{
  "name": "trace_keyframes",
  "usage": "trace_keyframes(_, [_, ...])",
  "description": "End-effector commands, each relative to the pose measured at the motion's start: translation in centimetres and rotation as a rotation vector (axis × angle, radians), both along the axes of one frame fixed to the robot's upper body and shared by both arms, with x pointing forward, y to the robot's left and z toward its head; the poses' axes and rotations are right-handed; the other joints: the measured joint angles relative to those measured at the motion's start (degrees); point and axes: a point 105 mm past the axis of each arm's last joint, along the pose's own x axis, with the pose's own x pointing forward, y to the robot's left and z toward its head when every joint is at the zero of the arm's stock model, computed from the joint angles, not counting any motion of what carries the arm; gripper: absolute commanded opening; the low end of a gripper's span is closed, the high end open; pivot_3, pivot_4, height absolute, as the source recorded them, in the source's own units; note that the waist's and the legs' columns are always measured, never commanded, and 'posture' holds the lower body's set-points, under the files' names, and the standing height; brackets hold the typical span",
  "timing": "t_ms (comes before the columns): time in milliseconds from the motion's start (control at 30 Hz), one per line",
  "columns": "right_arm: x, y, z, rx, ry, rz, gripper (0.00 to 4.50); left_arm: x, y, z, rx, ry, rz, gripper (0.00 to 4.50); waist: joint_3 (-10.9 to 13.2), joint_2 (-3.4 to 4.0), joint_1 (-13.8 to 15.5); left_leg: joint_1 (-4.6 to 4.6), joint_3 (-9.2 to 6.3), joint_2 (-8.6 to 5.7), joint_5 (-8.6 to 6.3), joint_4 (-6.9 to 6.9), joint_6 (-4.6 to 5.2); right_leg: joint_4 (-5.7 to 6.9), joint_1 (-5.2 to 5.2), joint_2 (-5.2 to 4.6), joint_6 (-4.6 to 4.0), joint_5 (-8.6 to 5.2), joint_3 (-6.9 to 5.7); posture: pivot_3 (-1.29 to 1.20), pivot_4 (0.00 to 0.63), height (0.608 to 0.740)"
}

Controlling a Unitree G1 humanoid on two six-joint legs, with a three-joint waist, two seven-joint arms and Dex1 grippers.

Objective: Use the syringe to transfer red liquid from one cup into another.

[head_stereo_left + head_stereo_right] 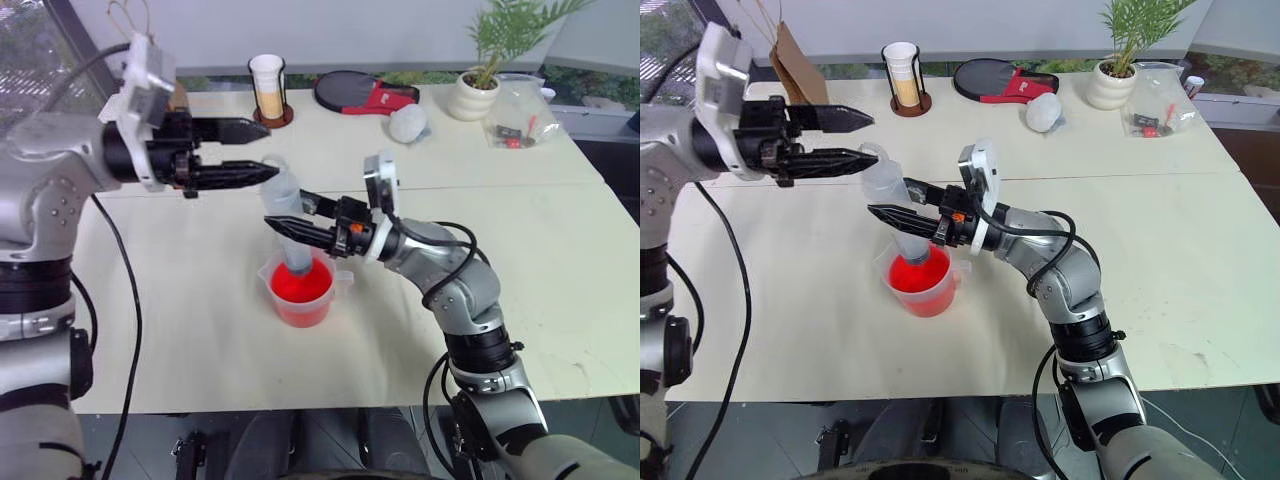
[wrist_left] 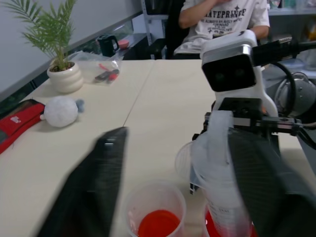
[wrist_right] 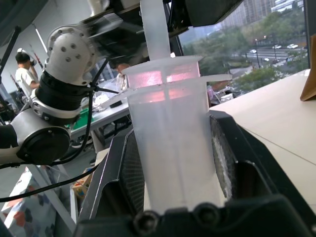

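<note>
R gripper (image 1: 285,225) clamps the syringe (image 1: 288,228) barrel, upright, tip down in the beaker (image 1: 300,290) on the table; L gripper (image 1: 255,150), part-open and empty, flanks the plunger top.

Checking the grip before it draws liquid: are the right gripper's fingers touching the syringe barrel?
Touching. In the right wrist view both black fingers press against the sides of the syringe barrel, with no gap on either side.
</note>
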Motion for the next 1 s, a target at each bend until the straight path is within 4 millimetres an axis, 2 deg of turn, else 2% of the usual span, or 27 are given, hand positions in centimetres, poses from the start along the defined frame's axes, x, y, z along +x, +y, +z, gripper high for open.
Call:
trace_keyframes(33, [-1.2,0.8,1.1,0.033,-0.056,0.049,1.53,-0.3,-0.2,1.3,0.005,-0.071,-0.002,1.06,0.0,0.0,-0.04,0.0,0.0,0.0,0.0,0.0,0.0,0.0,0.0,0.0,0.0,0.0,0.0,0.0,0.15,0.739])
trace_keyframes(100, [-1.3,0.9,1.1,0.035,-0.054,0.053,1.53,-0.4,-0.4,1.3,0.008,-0.072,-0.011,0.1,0.0,0.0,-0.1,0.0,0.0,0.01,0.0,-0.02,0.0,0.0,-0.01,0.0,0.0,0.0,0.01,0.0,0.15,0.739])
trace_keyframes(133, [-1.3,0.9,1.1,0.035,-0.054,0.055,1.53,-0.5,-0.5,1.3,0.012,-0.072,-0.017,0.04,0.0,0.0,-0.13,0.0,0.0,0.01,0.0,-0.02,0.0,0.0,-0.01,0.01,0.0,0.0,0.0,0.0,0.15,0.739])
trace_keyframes(433, [-2.2,1.4,0.7,0.048,-0.025,0.087,1.53,-1.0,-0.9,2.5,-0.001,-0.102,-0.036,0.04,0.0,0.0,0.0,0.0,0.0,0.01,0.0,-0.01,0.0,0.0,-0.01,0.02,0.0,0.0,0.01,0.0,0.15,0.739])
trace_keyframes(900, [-2.7,1.7,-1.3,0.008,0.005,0.098,1.53,-1.7,-0.6,6.6,-0.096,-0.168,-0.051,0.04,0.0,0.0,-0.05,0.01,0.0,0.01,0.0,-0.02,0.0,0.0,-0.01,0.02,0.0,0.0,0.01,0.0,0.15,0.739])
trace_keyframes(1000, [-2.7,1.6,-1.7,-0.001,0.01,0.094,1.53,-1.7,-0.4,6.9,-0.09,-0.172,-0.047,0.04,0.0,0.0,-0.06,0.01,0.0,0.0,0.0,-0.01,0.0,0.0,0.0,0.02,0.0,0.0,0.01,0.0,0.15,0.739])
